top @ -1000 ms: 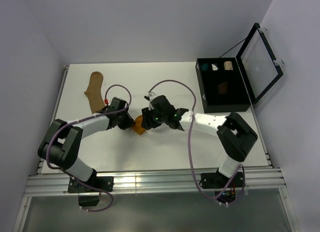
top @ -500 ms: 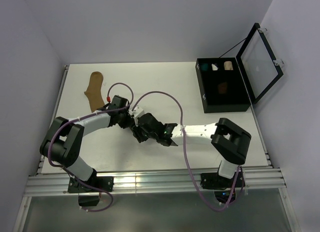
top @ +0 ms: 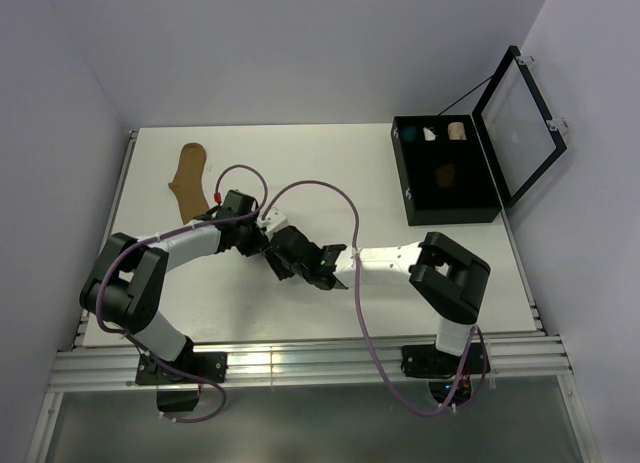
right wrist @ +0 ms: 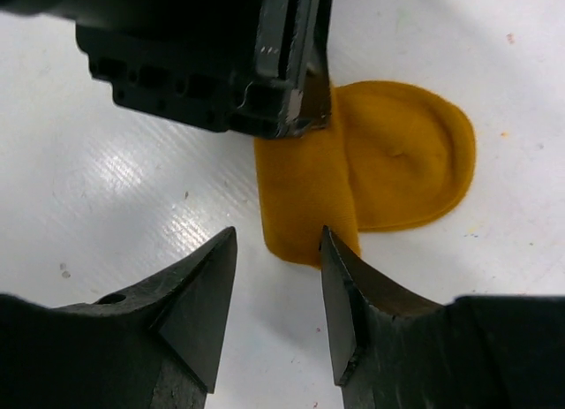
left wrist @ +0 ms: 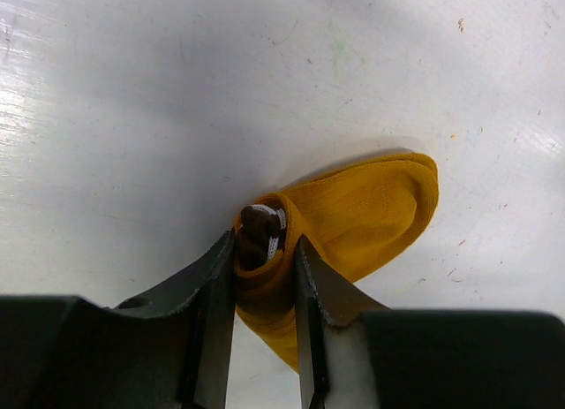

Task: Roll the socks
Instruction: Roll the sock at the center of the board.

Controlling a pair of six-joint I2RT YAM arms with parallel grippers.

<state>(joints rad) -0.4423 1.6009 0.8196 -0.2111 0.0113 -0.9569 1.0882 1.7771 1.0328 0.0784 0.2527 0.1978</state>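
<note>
The mustard-orange sock (left wrist: 371,201) lies on the white table, rolled up from its cuff end, its toe flat. My left gripper (left wrist: 265,250) is shut on the roll, with the brown-and-white striped cuff (left wrist: 263,228) showing at the core. In the right wrist view the same sock (right wrist: 397,157) sits just beyond my right gripper (right wrist: 278,241), which is open, its fingertips at the roll's near end and not touching it. From above, the left gripper (top: 262,240) and right gripper (top: 279,261) meet mid-table and hide this sock. A plain tan sock (top: 187,178) lies flat at the far left.
A black case (top: 470,215) with its lid open stands at the far right. It holds small teal, white and cream bundles along the back and a brownish bundle (top: 445,173) in a middle compartment. The left gripper's body (right wrist: 203,56) fills the top of the right wrist view.
My right arm has swung in from the right and come down toward the near side of the sock, now covering it from above. The left gripper keeps its hold and has barely moved.
</note>
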